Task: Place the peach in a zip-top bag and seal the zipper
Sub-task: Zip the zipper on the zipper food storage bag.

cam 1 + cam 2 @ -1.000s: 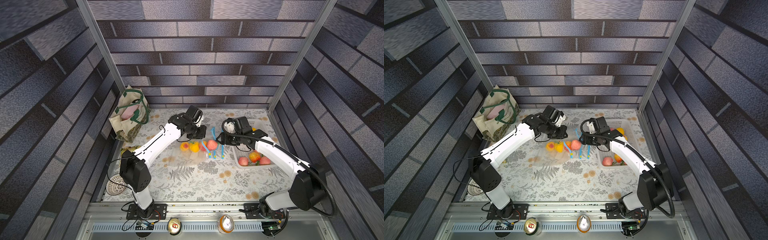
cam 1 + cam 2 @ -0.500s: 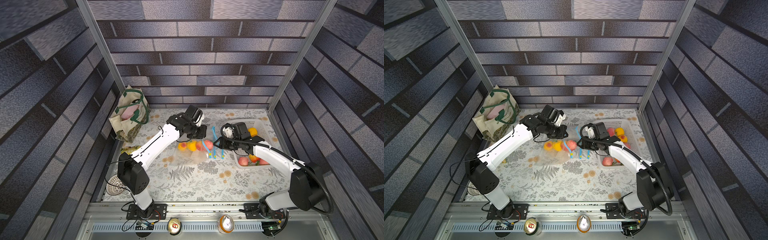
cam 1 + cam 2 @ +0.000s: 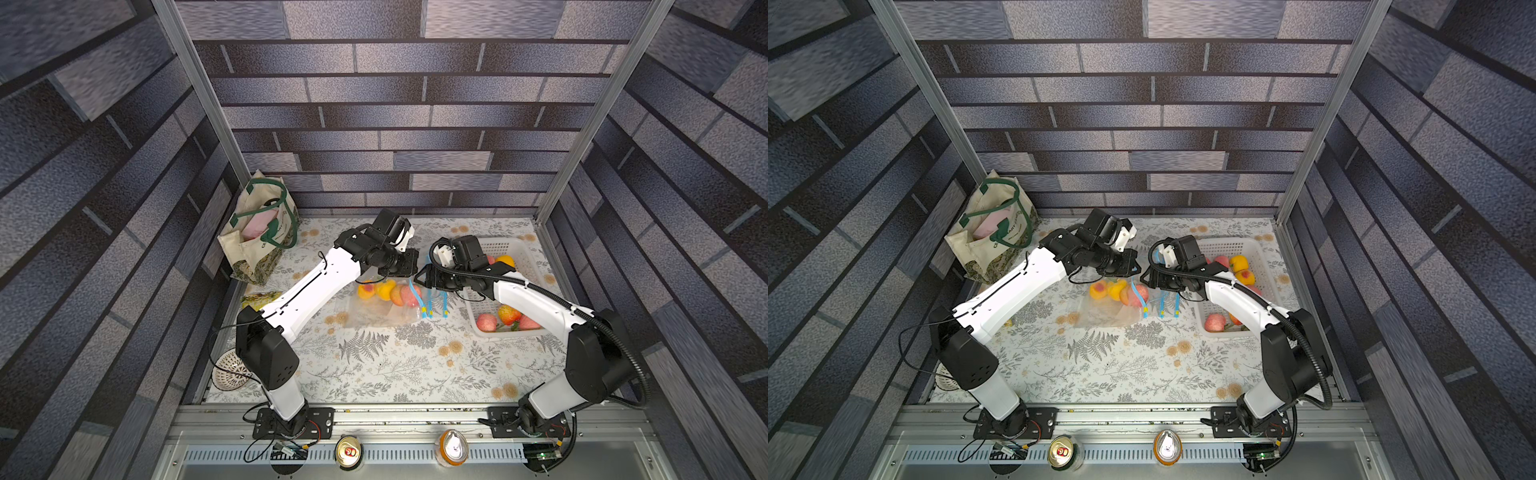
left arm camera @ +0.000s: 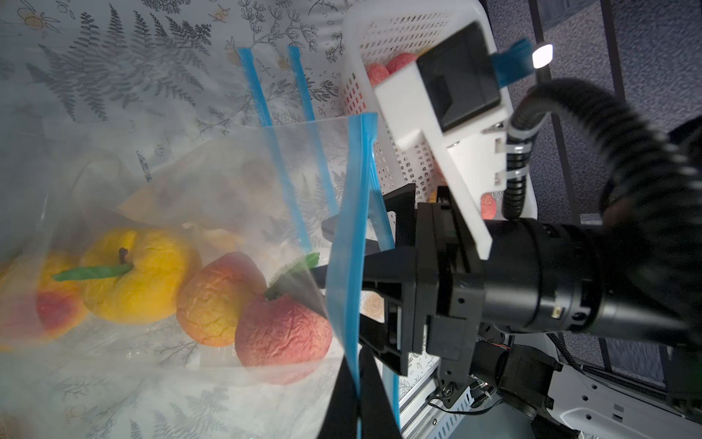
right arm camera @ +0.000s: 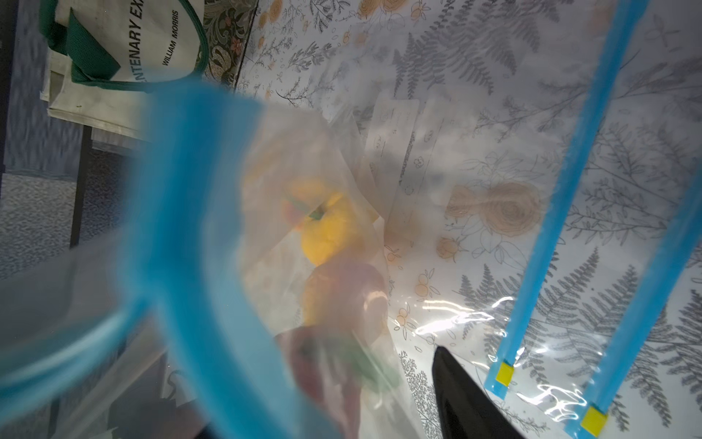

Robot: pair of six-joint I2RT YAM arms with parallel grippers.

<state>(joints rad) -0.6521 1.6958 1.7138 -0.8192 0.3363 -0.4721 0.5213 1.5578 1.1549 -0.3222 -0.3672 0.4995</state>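
Jaws first: left gripper (image 4: pixel 357 403) was pinched tight on the blue zipper strip of the zip-top bag (image 4: pixel 212 190), with that edge lifted. Right gripper (image 4: pixel 315 262) sat at the bag's mouth, jaws apart and nothing between them. The reddish peach (image 4: pixel 281 334) lay inside the bag just past the opening, beside three other fruits. Farther back in a top view, the white fruit basket (image 3: pixel 523 257) was at 2 o'clock and the tote bag (image 3: pixel 266 249) at 10 o'clock.
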